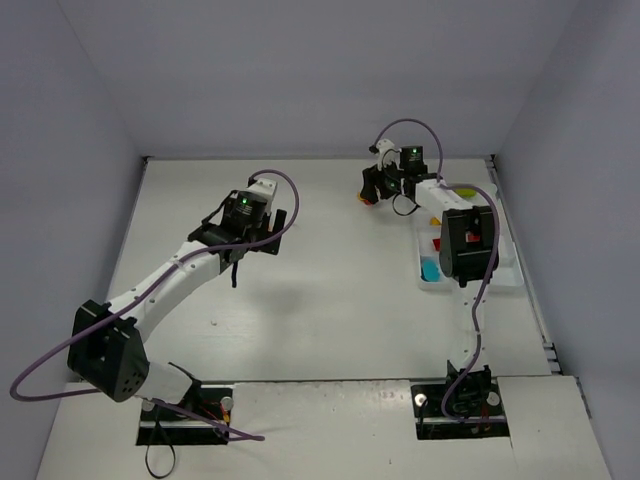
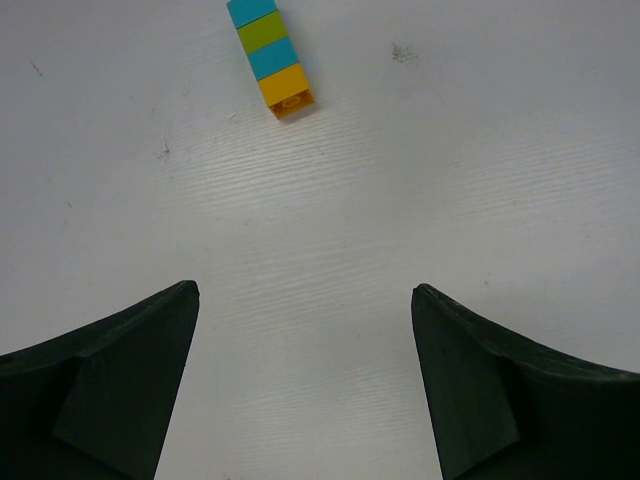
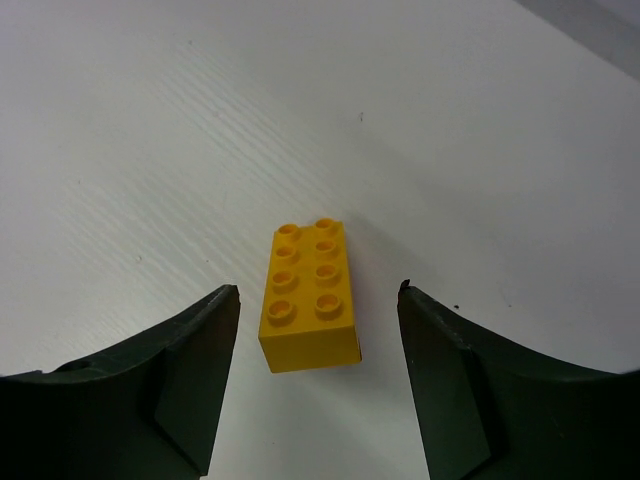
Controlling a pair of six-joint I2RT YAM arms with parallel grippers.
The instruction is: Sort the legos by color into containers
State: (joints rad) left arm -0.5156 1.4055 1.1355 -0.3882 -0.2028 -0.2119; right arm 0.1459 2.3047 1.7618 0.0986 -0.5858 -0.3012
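A yellow two-by-four lego point(image 3: 308, 300) lies flat on the white table, studs up. My right gripper point(image 3: 318, 290) is open around it, with a gap on each side between the brick and the fingers point(image 3: 195, 380). From above, this gripper point(image 1: 375, 186) is at the far end of the table, left of the white tray point(image 1: 505, 272). A stack of legos point(image 2: 270, 55), cyan, green, cyan and orange, lies on the table ahead of my left gripper point(image 2: 305, 290). That gripper is open with only bare table between its fingers, and in the top view it point(image 1: 234, 236) hangs over the table's left half.
The tray's containers hold a cyan lego point(image 1: 430, 268), a red one point(image 1: 437, 243), a yellow one point(image 1: 434, 220) and a green one point(image 1: 465, 190). My right arm partly covers the tray. Grey walls close in the table at the back and both sides.
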